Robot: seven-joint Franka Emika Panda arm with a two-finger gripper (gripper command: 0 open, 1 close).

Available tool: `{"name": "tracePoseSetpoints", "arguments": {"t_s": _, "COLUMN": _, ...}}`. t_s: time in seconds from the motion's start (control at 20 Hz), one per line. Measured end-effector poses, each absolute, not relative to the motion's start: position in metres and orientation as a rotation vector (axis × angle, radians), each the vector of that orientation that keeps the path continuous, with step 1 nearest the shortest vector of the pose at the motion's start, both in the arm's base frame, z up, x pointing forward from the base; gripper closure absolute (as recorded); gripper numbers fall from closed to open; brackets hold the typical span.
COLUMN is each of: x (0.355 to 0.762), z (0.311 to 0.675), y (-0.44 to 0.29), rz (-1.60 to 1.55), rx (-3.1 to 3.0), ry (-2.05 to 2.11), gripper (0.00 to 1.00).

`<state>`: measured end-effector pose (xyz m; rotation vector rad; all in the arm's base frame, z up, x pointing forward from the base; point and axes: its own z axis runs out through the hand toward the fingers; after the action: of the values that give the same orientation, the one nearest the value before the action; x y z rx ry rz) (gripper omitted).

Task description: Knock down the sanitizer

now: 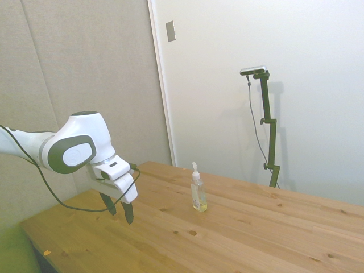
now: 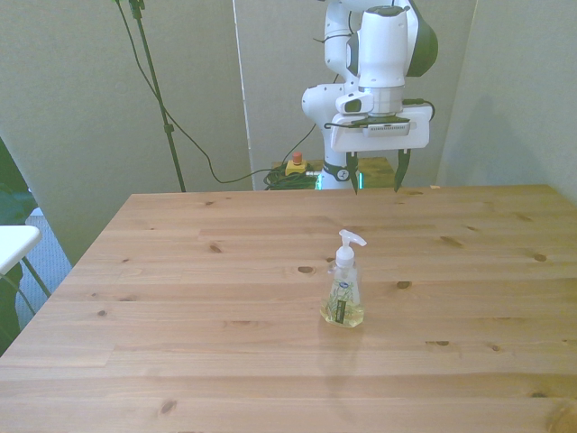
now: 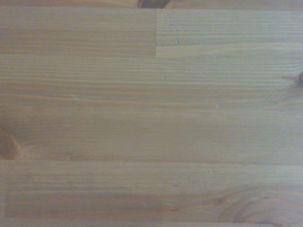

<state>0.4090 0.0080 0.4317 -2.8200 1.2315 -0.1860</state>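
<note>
A white robot arm hovers over a wooden table [image 2: 180,271], well apart from an upright sanitizer [image 2: 343,293] it has yet to knock down.

The gripper [image 2: 377,171], fingers spread and holding nothing, hangs above the table's far edge; the approach looks barely begun, and the next move calls for lowering and sweeping sideways into the bottle. The side view shows the gripper's height off the table; the wrist view shows only bare planks.

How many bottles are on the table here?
1: the sanitizer stands upright near the middle of the wooden table, apart from the gripper. None seems hidden.
</note>
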Motion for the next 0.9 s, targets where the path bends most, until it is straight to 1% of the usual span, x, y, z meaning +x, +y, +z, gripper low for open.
{"name": "tracePoseSetpoints", "arguments": {"t_s": 0.15, "x": 0.412, "z": 0.431, "y": 0.008, "rz": -0.184, "rx": -2.818, "ry": 1.237, "gripper": 0.00}}
{"name": "tracePoseSetpoints", "arguments": {"t_s": 0.25, "x": 0.425, "z": 0.433, "y": 0.007, "rz": -0.196, "rx": -2.810, "ry": 1.250, "gripper": 0.00}}
{"name": "tracePoseSetpoints", "arguments": {"t_s": 0.55, "x": 0.492, "z": 0.447, "y": -0.036, "rz": -0.271, "rx": -2.749, "ry": 1.350, "gripper": 0.00}}
{"name": "tracePoseSetpoints", "arguments": {"t_s": 0.6, "x": 0.502, "z": 0.451, "y": -0.045, "rz": -0.282, "rx": -2.735, "ry": 1.368, "gripper": 1.00}}
{"name": "tracePoseSetpoints", "arguments": {"t_s": 0.75, "x": 0.526, "z": 0.456, "y": -0.066, "rz": -0.300, "rx": -2.705, "ry": 1.413, "gripper": 1.00}}
{"name": "tracePoseSetpoints", "arguments": {"t_s": 0.9, "x": 0.543, "z": 0.452, "y": -0.078, "rz": -0.297, "rx": -2.690, "ry": 1.446, "gripper": 1.00}}
